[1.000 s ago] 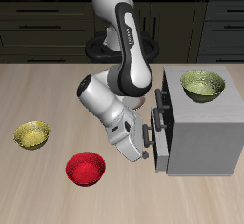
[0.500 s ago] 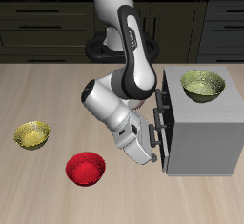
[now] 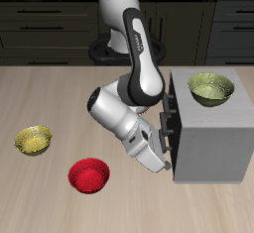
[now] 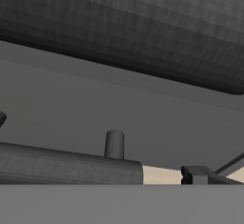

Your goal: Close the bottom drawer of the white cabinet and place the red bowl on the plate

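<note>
Since the earlier frame the gripper [image 3: 167,164] has pushed closer to the white cabinet [image 3: 208,138], low at the bottom drawer [image 3: 169,154]; finger spread unclear. Red bowl [image 3: 88,174] sits well in front-side of the cabinet, a yellow-green bowl [image 3: 210,88] on top. Wrist view: drawer's dark handle [image 4: 67,163] fills the frame, very close.

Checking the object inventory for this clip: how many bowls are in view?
3. A red bowl near the table's front edge, a yellow-green bowl on the table beside it, another atop the white cabinet. The arm may hide more.
</note>
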Tool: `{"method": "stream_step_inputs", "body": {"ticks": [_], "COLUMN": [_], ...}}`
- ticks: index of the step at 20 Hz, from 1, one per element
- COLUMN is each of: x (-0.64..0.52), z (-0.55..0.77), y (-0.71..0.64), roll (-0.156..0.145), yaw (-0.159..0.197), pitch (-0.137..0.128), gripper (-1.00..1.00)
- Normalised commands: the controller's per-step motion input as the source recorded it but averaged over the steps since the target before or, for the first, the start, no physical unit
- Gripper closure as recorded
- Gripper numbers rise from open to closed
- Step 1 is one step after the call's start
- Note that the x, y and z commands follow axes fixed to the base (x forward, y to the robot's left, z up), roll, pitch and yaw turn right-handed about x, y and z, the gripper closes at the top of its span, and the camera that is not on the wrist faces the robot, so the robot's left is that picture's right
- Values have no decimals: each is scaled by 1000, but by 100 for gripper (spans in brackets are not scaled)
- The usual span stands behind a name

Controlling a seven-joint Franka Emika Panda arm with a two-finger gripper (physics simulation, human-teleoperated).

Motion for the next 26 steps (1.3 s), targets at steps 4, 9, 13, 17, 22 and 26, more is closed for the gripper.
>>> {"method": "stream_step_inputs", "body": {"ticks": [4, 9, 13, 17, 22, 26], "x": [-60, -140, -93, -142, -154, -88], "z": [94, 140, 224, 205, 266, 339], "y": [50, -63, -198, -217, -205, -258], "roll": [3, 7, -36, -74, -131, -130], "yaw": [-8, 18, -23, -118, -410, -555], "pitch": [9, 15, 38, 111, 218, 193], "gripper": [-100, -100, -100, -100, -100, -100]}}
